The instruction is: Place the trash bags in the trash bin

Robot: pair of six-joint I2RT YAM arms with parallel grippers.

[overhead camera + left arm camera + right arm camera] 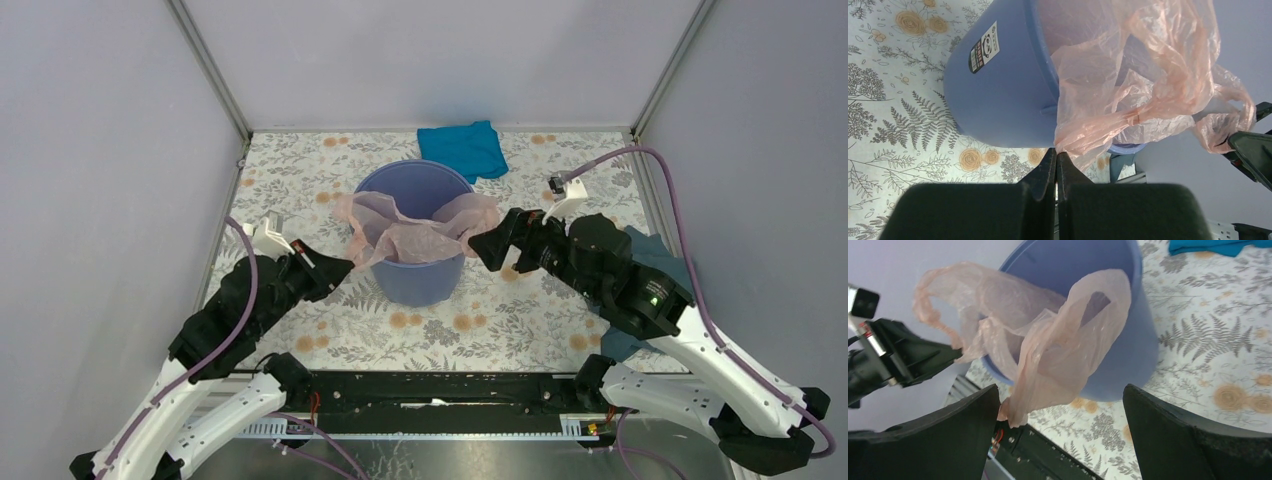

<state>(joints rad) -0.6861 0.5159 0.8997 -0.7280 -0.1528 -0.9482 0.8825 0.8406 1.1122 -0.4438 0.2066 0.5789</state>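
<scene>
The lavender-blue trash bin (420,280) stands upright in the middle of the floral table. The pale-pink trash bag (415,232) is draped over its near rim, partly inside, with a flap hanging out on each side. My left gripper (343,267) is at the bin's left side, shut on the bag's edge; in the left wrist view the shut fingertips (1056,153) pinch the film (1128,85) beside the bin wall (998,95). My right gripper (483,246) is open at the bin's right side; its jaws (1060,407) stand wide apart, and the bag (1048,345) hangs free between them.
A bright blue folded cloth (462,148) lies at the back behind the bin. A grey-blue cloth (660,262) lies under my right arm. Grey walls close the table on three sides. The black base rail (430,385) runs along the near edge.
</scene>
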